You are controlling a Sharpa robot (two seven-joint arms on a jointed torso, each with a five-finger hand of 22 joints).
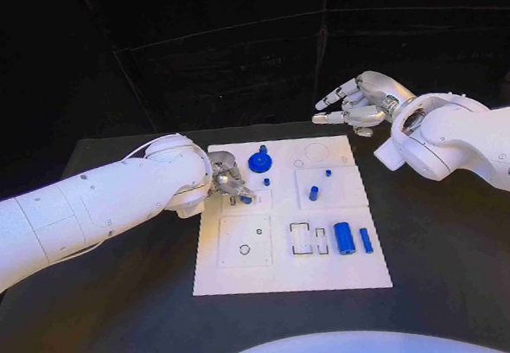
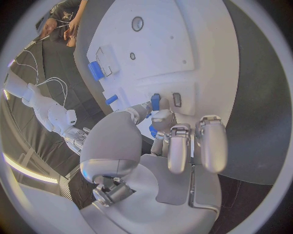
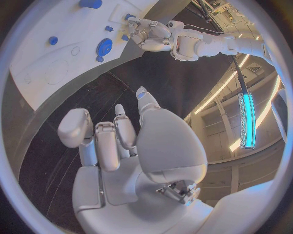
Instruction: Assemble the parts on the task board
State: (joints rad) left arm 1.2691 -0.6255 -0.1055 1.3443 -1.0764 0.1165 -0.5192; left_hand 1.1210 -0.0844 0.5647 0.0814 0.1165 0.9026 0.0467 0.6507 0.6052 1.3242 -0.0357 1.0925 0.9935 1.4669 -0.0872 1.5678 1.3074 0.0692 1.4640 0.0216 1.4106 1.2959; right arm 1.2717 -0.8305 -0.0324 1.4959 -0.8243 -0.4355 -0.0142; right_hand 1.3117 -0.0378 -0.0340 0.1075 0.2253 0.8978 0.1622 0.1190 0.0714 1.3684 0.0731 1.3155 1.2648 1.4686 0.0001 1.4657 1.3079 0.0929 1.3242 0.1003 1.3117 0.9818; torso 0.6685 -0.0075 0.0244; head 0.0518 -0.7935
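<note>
- Board (image 1: 293,259) lies mid-table, with blue parts scattered on it: a round knob (image 1: 260,164) near the far edge, a peg (image 1: 314,193) at the middle, two cylinders (image 1: 344,238) by the near right.
- Left hand (image 1: 227,182) rests at the board's left edge, pinching a small blue part (image 2: 155,102) in its fingertips.
- Right hand (image 1: 357,103) hovers beyond the far right corner, fingers apart, holding nothing.

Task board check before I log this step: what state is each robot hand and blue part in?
Left robot hand: holds a small blue part at the task board.
Right robot hand: holds nothing, off the board.
Blue round part: on the board.
Two blue cylinders: lying side by side.
</note>
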